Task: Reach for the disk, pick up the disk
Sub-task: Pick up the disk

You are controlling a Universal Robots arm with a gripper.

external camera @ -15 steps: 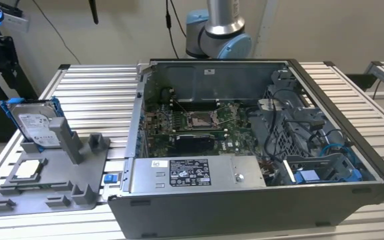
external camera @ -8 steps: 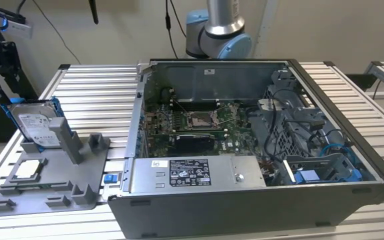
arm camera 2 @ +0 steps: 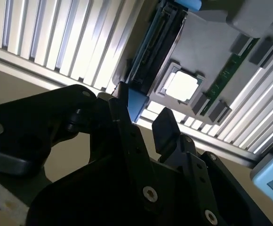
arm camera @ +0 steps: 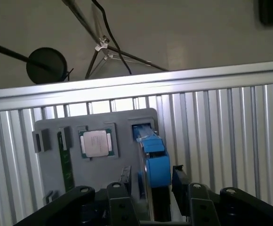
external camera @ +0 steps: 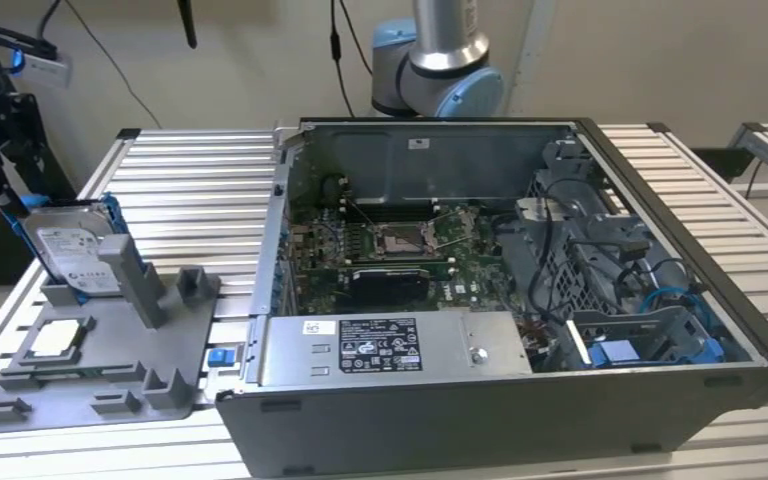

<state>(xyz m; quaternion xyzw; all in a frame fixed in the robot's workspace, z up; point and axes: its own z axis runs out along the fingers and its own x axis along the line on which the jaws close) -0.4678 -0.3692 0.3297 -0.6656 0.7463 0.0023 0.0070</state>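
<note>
Over grey fixture [external camera: 107, 345], jaws apart astride upright disk [arm camera: 156, 162], blue rim between them, slim gap each side

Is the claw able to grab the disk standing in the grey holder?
Probably yes: the claw hangs open over the disk, its fingers on either side of the blue frame, with nothing in between.

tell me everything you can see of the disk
The disk is a flat silver-grey hard drive with a white label, framed by a bright blue plastic caddy. It stands on edge, leaning a little, in a slot of the grey fixture at the exterior view's left of the computer case. The open pincer straddles its upper edge; contact cannot be told.
</note>
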